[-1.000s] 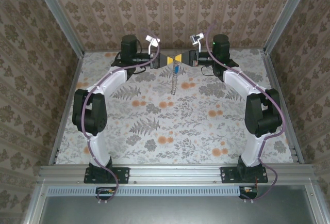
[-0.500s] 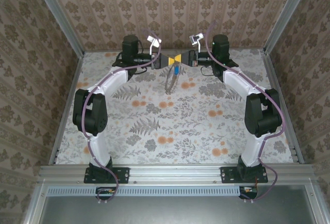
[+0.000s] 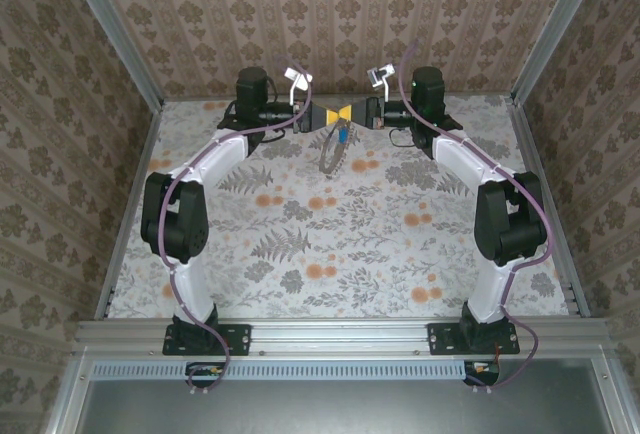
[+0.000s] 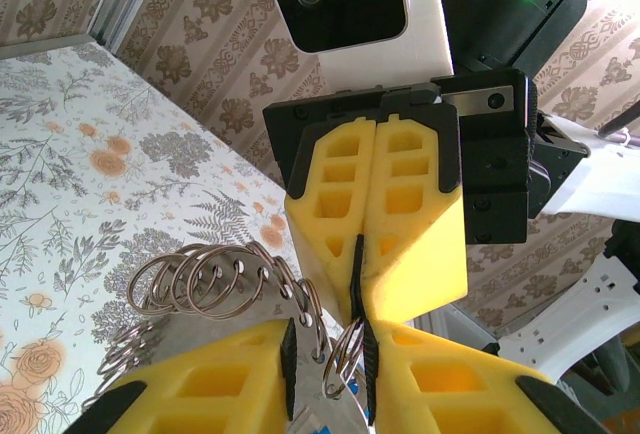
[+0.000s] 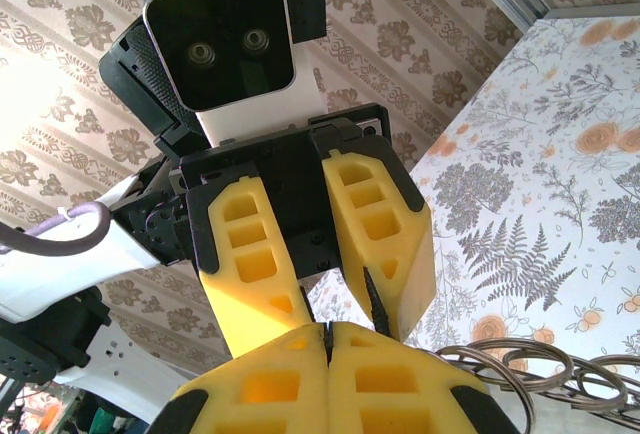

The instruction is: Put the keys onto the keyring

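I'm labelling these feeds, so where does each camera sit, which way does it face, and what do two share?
Top external: above, behind the bases, looking down on the table; both arms show whole, left gripper facing right gripper.
Left wrist: faces the right gripper over its own fingers.
Right wrist: faces the left gripper over its own fingers.
Shared: both wrist views catch the keyring.
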